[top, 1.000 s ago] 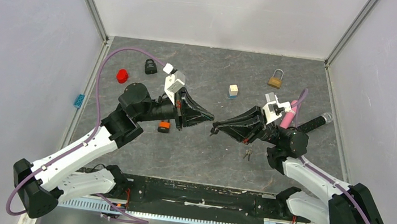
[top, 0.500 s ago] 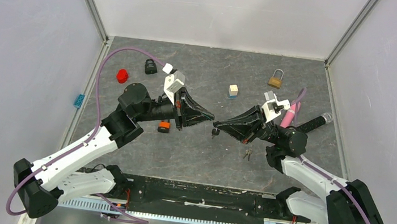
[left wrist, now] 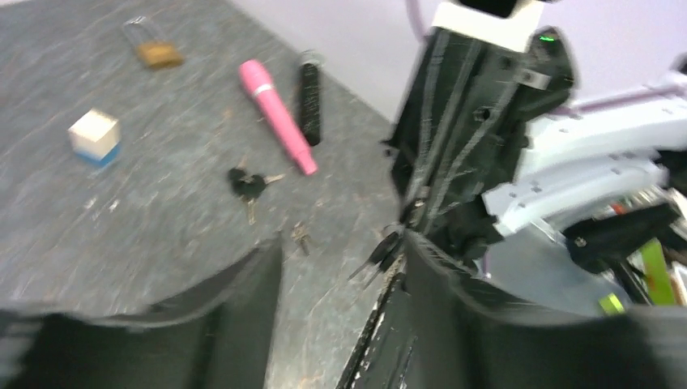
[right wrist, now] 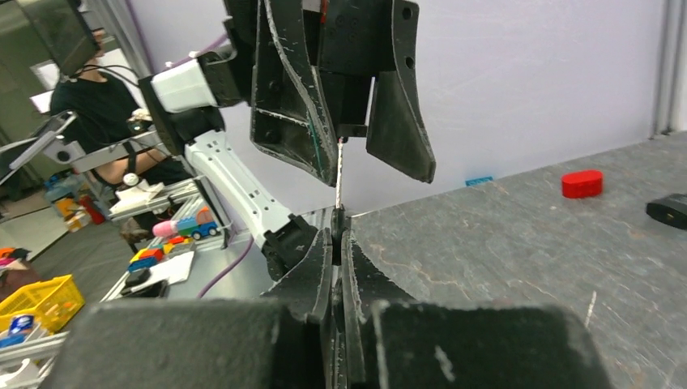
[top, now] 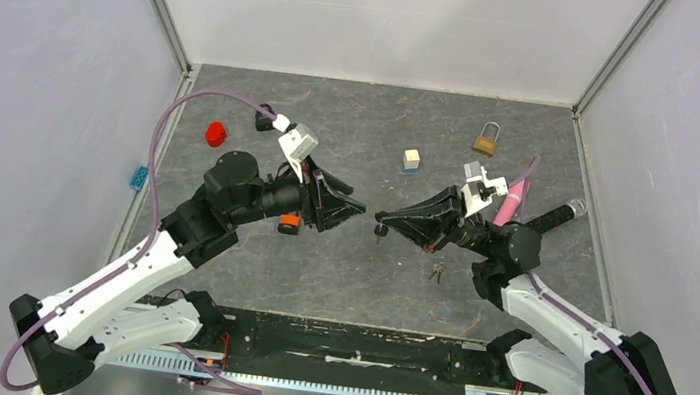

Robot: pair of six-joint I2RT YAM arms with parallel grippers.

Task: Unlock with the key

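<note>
From where I stand, the right gripper (top: 380, 218) is pinched tight on the key (right wrist: 339, 174). The key's thin blade pokes past the tips toward the left gripper (top: 359, 208), whose jaws are spread just beside it. It looks like light, stiff, slippery metal, best held by the flat bow.

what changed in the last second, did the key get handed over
Yes. The left gripper opened, letting go of the key, and drew back a little to the left. The right gripper closed on the key and now holds it. The brass padlock, cube, red block and spare keys stayed put.
</note>
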